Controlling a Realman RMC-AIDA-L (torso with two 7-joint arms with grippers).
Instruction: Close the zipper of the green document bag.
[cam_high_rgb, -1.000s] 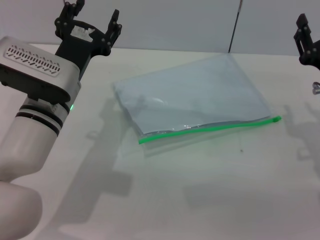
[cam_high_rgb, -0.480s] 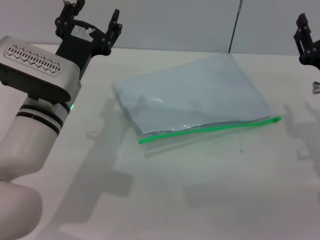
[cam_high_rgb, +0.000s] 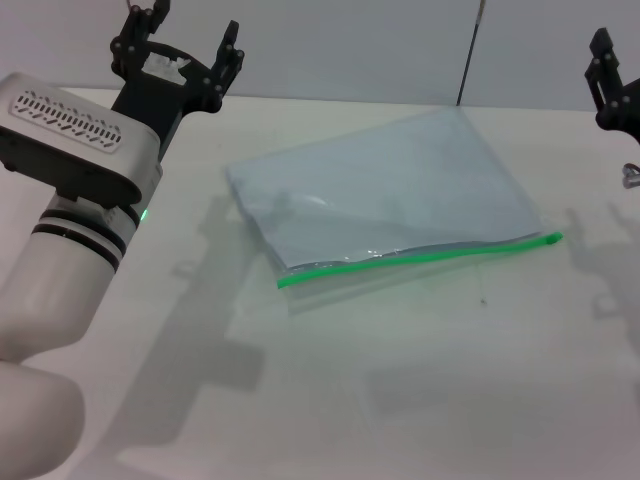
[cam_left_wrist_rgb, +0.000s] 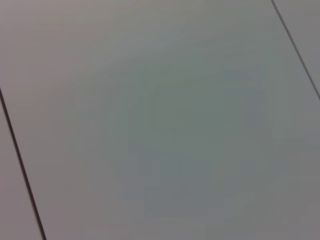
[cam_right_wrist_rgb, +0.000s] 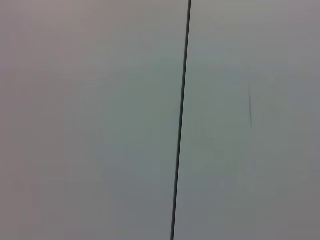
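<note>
Head view: large flat rectangular document bag of translucent pale blue-grey plastic (cam_high_rgb: 385, 195) lying flat on the white table (cam_high_rgb: 400, 380), roughly at the middle, turned at a slant. Thin bright green plastic zipper strip (cam_high_rgb: 420, 257) running along the bag's near long edge, from its left end near the table's middle to its right end; slider too small to pick out along it.

Left gripper (cam_high_rgb: 185, 45), black, raised at the far left above the table's far edge, fingers spread apart with nothing between them. Bag well apart from these jaws, to their right and nearer. Behind it, the left arm's grey and white housing (cam_high_rgb: 75, 150) filling the near left of the view.

Right gripper (cam_high_rgb: 610, 85), black, at the far right edge of the view, only partly in frame; open or closed impossible to tell. Bag's right end to its left and nearer, apart from it, untouched. Pale wall (cam_high_rgb: 350, 45) with a dark vertical seam behind the table.

Left wrist view: only a plain grey panelled surface (cam_left_wrist_rgb: 160, 120) crossed by two thin dark seams; no bag, no fingers.

Right wrist view: same plain grey surface, one dark vertical seam (cam_right_wrist_rgb: 181, 120); no bag, no fingers.
</note>
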